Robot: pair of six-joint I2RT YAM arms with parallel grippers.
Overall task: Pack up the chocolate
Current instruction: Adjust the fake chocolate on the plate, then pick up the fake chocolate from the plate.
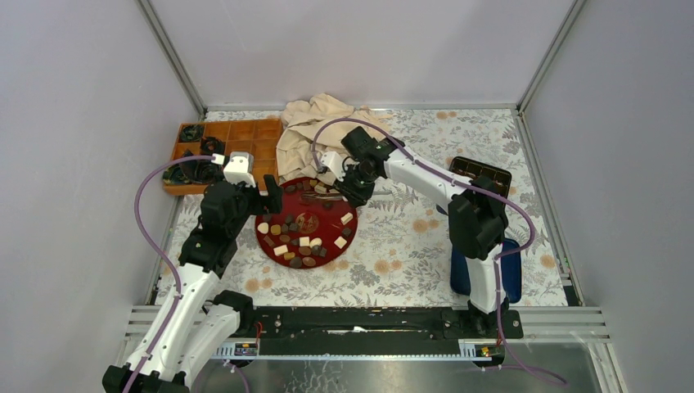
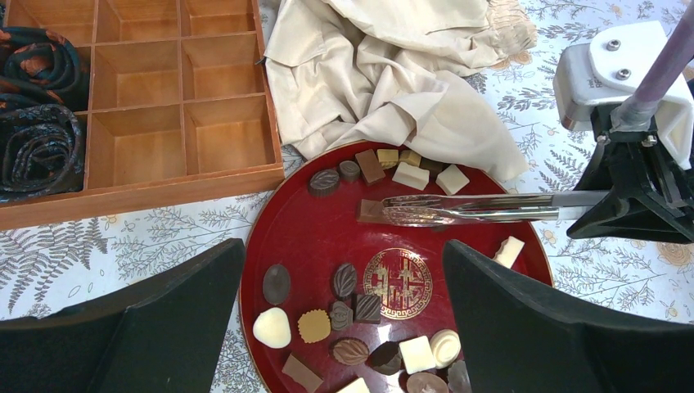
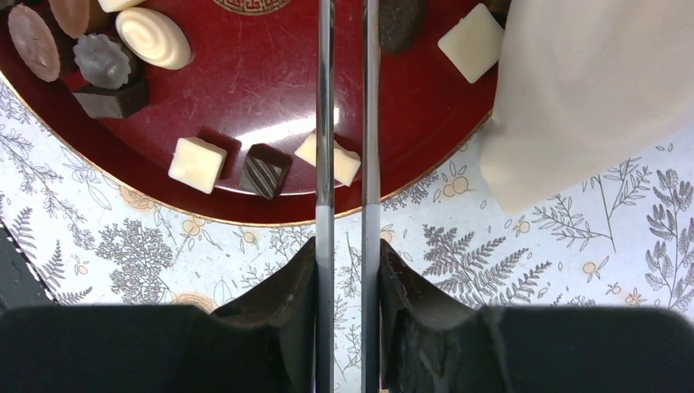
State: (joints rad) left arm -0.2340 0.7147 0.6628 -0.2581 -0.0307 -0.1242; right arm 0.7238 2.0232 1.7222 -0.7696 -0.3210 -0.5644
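Note:
The chocolate (image 1: 304,243), several dark, light brown and cream pieces, lies scattered on a round red plate (image 1: 323,214). In the left wrist view pieces (image 2: 315,326) sit on the plate (image 2: 311,237). My right gripper (image 1: 353,184) is shut on metal tongs (image 2: 475,206), whose tips rest on a flat brown piece (image 2: 370,211) at the plate's far side. The right wrist view shows the tongs (image 3: 325,123) between its fingers (image 3: 348,246) above a white square (image 3: 196,164). My left gripper (image 1: 250,196) is open and empty over the plate's left edge (image 2: 344,254).
A wooden compartment box (image 1: 245,131) stands at the back left, with dark rolled-up cloths (image 2: 41,139) in its left cells. A beige cloth (image 1: 315,123) lies bunched behind the plate and overlaps its rim. A dark tray (image 1: 481,172) sits at the right.

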